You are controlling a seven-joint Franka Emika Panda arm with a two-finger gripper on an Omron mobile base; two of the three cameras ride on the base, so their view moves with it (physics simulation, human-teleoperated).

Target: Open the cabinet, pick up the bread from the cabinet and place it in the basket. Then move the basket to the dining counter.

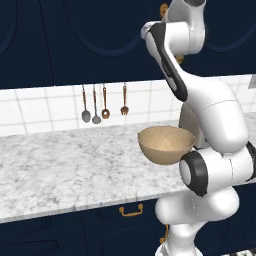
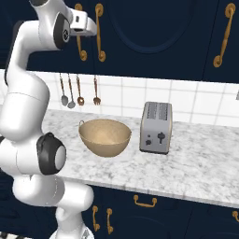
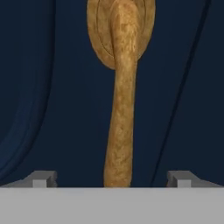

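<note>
toaster on marble counter; utensils hang on tiled wall

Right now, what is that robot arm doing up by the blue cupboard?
The robot has lifted its gripper up to the cabinet and lined it up with the brass handle. The handle sits between the open fingers, but they are not squeezing it. The door looks shut, so the bread inside can't be seen. Down on the marble counter, the basket waits with nothing in it, next to a toaster.
</note>
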